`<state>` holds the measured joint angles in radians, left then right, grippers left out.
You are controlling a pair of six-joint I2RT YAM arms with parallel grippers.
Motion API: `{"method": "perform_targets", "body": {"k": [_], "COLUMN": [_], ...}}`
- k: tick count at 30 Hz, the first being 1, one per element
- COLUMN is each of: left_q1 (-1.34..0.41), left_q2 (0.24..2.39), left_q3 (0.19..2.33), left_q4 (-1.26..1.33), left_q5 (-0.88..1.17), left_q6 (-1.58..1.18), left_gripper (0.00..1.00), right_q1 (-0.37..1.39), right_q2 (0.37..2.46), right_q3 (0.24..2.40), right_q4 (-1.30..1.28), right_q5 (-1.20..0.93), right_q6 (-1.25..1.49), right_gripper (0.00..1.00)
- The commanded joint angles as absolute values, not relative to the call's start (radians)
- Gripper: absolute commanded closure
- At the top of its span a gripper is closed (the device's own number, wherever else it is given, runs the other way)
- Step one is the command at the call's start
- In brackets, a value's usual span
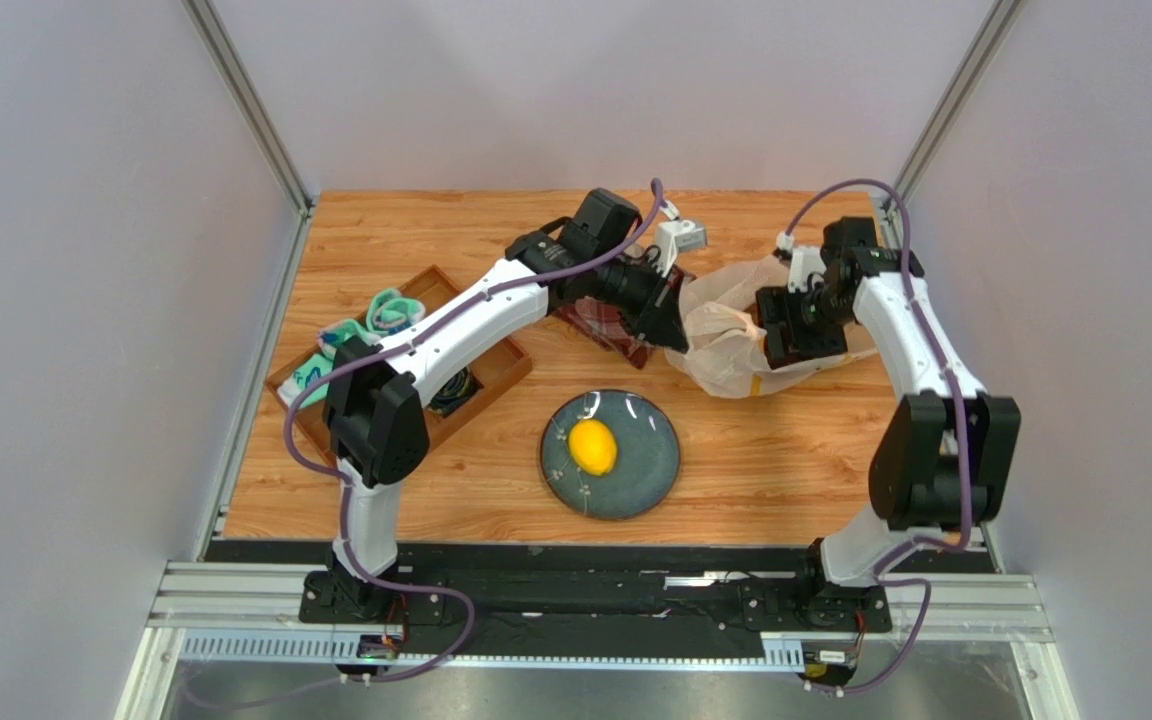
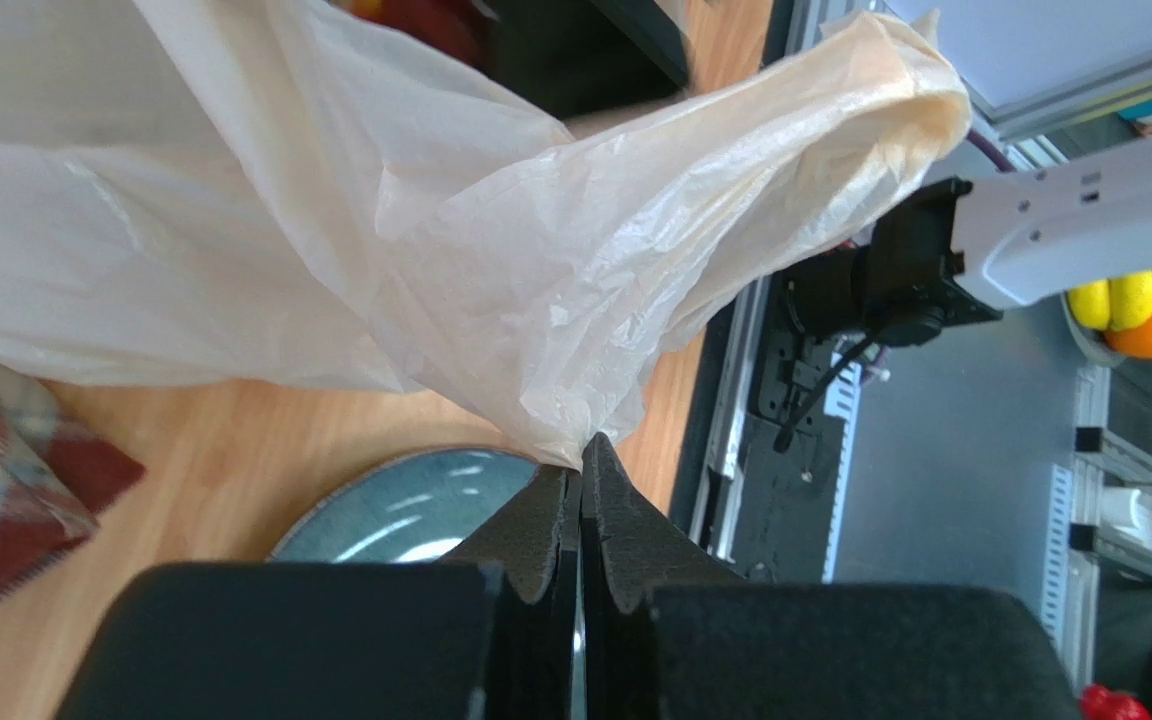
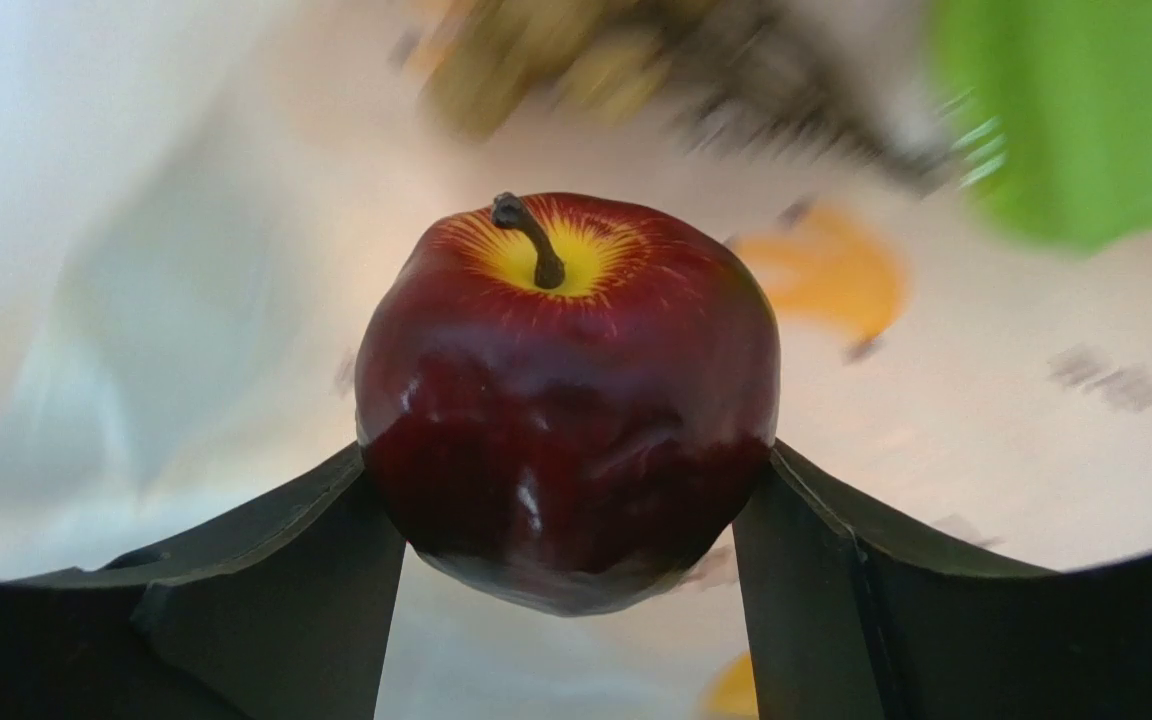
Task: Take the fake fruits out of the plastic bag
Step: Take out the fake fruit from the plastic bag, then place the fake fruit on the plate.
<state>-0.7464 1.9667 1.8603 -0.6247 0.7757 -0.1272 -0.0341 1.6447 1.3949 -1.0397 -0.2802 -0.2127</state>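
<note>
The beige plastic bag [image 1: 717,323] lies at the back of the table, its mouth pulled up. My left gripper [image 2: 582,458] is shut on a pinch of the bag's [image 2: 387,225] edge and holds it off the table. My right gripper [image 3: 567,450] is inside the bag, its fingers [image 3: 312,555] pressed against both sides of a dark red round fruit [image 3: 567,375] with a stem. Behind it are a blurred green piece [image 3: 1078,105] and a tan-green bunch [image 3: 537,60]. A yellow lemon [image 1: 593,446] lies on the blue-grey plate [image 1: 657,473].
A red plaid cloth [image 1: 597,323] lies under the left arm next to the bag. A wooden tray [image 1: 500,368] with coiled black and teal items stands at the left. The plate's rim [image 2: 387,518] shows just below the left gripper.
</note>
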Motion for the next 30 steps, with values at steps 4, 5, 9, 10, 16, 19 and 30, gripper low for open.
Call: {"method": "perform_targets", "body": {"k": [4, 5, 9, 10, 16, 19, 30], "left_q1": [-0.735, -0.733, -0.73, -0.729, -0.693, -0.681, -0.649], "left_q2": [2.036, 2.034, 2.008, 2.005, 2.057, 2.074, 1.973], "left_q3": [1.976, 1.974, 1.925, 1.919, 1.947, 1.993, 1.924], "left_q4": [-0.637, -0.643, -0.649, -0.649, -0.672, -0.681, -0.669], "left_q5": [0.758, 0.759, 0.764, 0.765, 0.767, 0.759, 0.761], "left_q6": [-0.106, -0.095, -0.083, -0.081, -0.086, -0.068, -0.089], "left_gripper": [1.0, 1.0, 1.0, 1.0, 1.0, 1.0, 1.0], "right_q1": [-0.032, -0.032, -0.031, -0.029, 0.193, 0.38, 0.555], "right_q2": [1.393, 1.299, 1.108, 1.079, 1.009, 1.011, 1.322], "right_q3": [1.261, 1.265, 1.311, 1.345, 1.381, 1.29, 1.155], "right_q4": [-1.256, -1.229, -1.114, -1.098, -1.231, -1.209, -0.799], "right_q5": [-0.42, -0.404, -0.345, -0.351, -0.494, -0.451, -0.304], "right_q6": [-0.382, -0.39, -0.39, -0.391, -0.445, -0.46, -0.42], "right_gripper": [0.57, 0.57, 0.58, 0.58, 0.56, 0.57, 0.51]}}
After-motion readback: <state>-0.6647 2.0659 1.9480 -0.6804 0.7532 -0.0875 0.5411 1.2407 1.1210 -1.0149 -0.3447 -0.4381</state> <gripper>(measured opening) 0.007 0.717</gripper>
